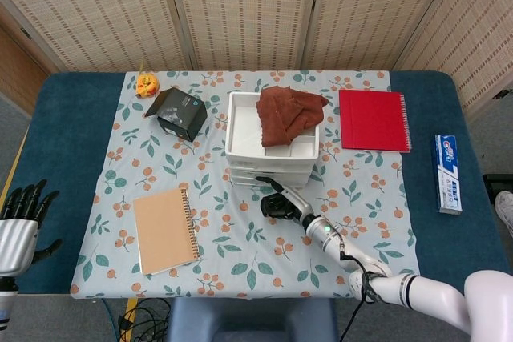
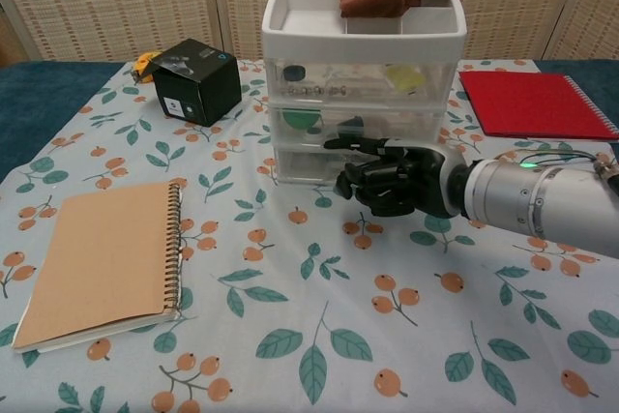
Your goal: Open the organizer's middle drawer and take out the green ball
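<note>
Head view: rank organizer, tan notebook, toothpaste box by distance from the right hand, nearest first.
From the right hand:
1. Organizer, directly behind the hand, fingers at its front.
2. Tan notebook, off to the hand's left on the cloth.
3. Toothpaste box, far right on the blue table edge.
</note>
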You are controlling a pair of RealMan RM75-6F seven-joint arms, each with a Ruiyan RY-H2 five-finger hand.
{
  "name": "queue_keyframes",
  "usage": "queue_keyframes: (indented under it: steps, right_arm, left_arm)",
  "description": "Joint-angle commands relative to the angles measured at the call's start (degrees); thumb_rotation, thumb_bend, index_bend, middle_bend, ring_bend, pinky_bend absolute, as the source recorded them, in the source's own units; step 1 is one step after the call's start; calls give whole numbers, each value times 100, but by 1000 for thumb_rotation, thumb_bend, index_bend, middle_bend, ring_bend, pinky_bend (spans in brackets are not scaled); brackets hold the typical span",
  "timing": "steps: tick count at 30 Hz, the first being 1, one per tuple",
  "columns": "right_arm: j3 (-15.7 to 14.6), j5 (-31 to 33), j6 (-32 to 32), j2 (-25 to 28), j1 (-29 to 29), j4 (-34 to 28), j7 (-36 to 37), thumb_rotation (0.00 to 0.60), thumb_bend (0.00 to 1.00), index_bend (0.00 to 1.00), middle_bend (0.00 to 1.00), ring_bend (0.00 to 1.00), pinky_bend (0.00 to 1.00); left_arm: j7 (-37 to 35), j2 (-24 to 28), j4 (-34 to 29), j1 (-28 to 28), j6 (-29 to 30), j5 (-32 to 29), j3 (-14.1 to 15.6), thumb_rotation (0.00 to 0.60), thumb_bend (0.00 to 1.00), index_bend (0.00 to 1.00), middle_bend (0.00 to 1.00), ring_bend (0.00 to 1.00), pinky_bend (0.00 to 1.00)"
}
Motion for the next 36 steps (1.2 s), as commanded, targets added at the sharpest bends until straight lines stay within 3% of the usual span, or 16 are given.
queue_keyframes:
  steps: [1, 17, 22, 36]
  right_arm:
    - [-30, -32, 27, 19, -27, -39, 17, 600, 690, 169, 681, 853, 1000]
    - [-327, -296, 259, 256, -252, -537, 89, 600, 690, 174, 681, 853, 1000]
    - [-442, -314, 296, 345, -318, -650, 69, 600, 690, 6, 681, 853, 1000]
    - [-775, -619, 715, 910, -630, -1652, -146, 600, 690, 0, 681, 853, 1000]
  left_arm:
    - [3, -1, -3, -3, 3, 7, 0, 600, 132, 145, 40, 43, 60]
    - [48, -22, -29, -14, -4, 43, 25, 600, 133, 144, 40, 43, 60]
    - [43, -31, -21, -22, -19, 43, 27, 600, 133, 145, 40, 43, 60]
    - [85, -41, -42, -52, -44, 41, 18, 600, 132, 144, 40, 43, 60]
